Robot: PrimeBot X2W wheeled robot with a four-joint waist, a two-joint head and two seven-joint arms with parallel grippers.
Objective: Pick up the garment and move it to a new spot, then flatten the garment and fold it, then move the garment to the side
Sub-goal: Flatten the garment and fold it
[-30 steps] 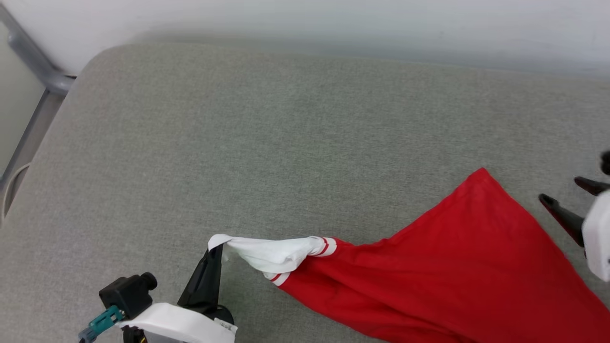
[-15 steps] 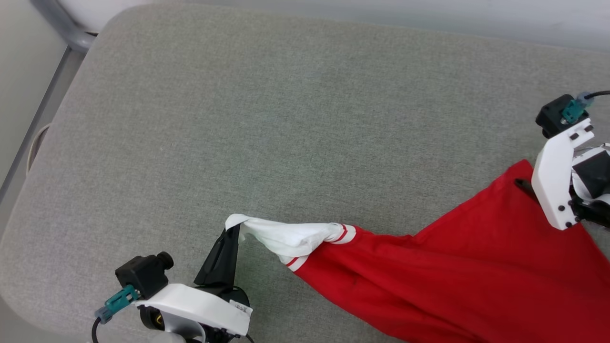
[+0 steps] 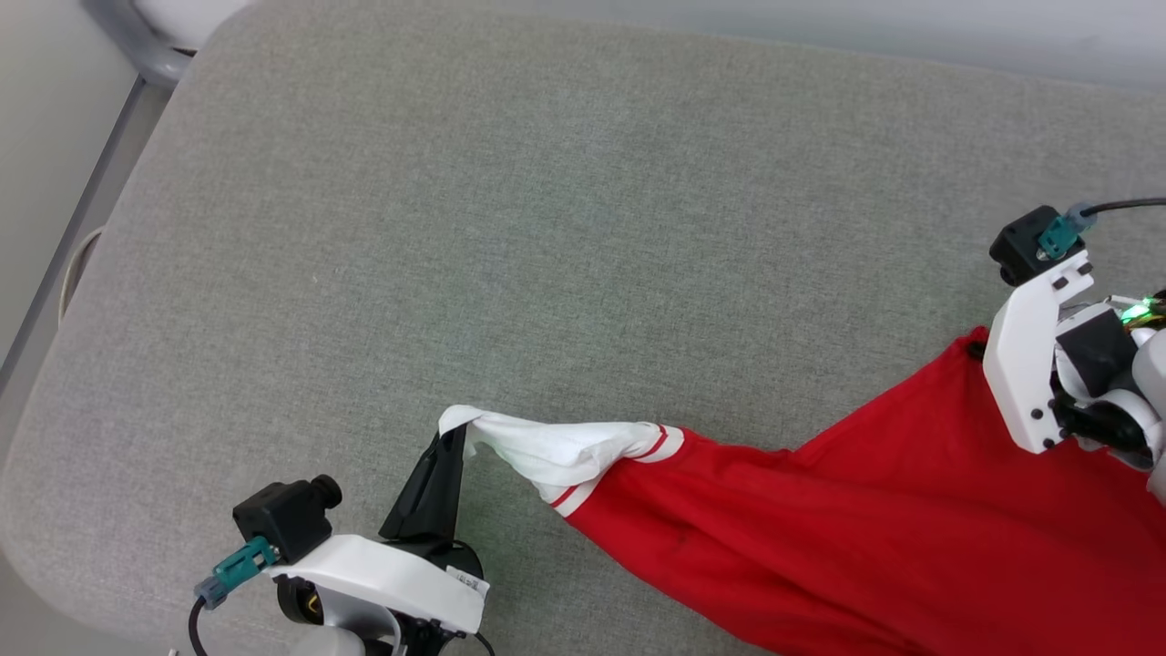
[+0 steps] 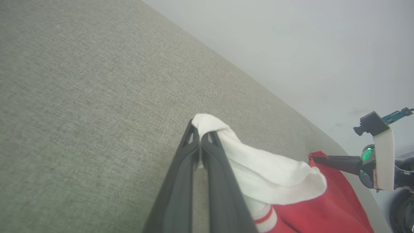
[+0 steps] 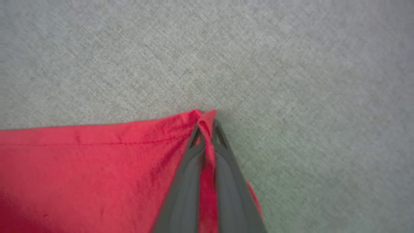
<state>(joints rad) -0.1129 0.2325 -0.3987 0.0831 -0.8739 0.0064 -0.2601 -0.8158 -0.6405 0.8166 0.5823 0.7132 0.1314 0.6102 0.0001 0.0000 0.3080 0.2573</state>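
Note:
The garment (image 3: pixel 820 538) is a red shirt with a white sleeve (image 3: pixel 556 446) and red-white striped trim, stretched across the lower right of the grey cushion. Its lettering is hidden. My left gripper (image 3: pixel 453 435) is shut on the tip of the white sleeve (image 4: pixel 258 161), seen close up at my left gripper (image 4: pixel 200 129). My right gripper (image 5: pixel 207 124) is shut on a red hem corner (image 5: pixel 200 118) of the garment (image 5: pixel 97 168); in the head view its white wrist bracket (image 3: pixel 1034 364) covers the fingers. The right gripper (image 4: pixel 315 158) also shows far right in the left wrist view.
The grey fabric cushion (image 3: pixel 547 228) spreads wide to the left and far side of the garment. A pale wall (image 3: pixel 820 27) runs along its far edge. A grey metal frame (image 3: pixel 118 36) and floor lie past the cushion's rounded left corner.
The head camera has shifted, so the whole picture moved. The right gripper, open beside the garment a second ago, has closed on the red corner. The left gripper keeps hold of the sleeve.

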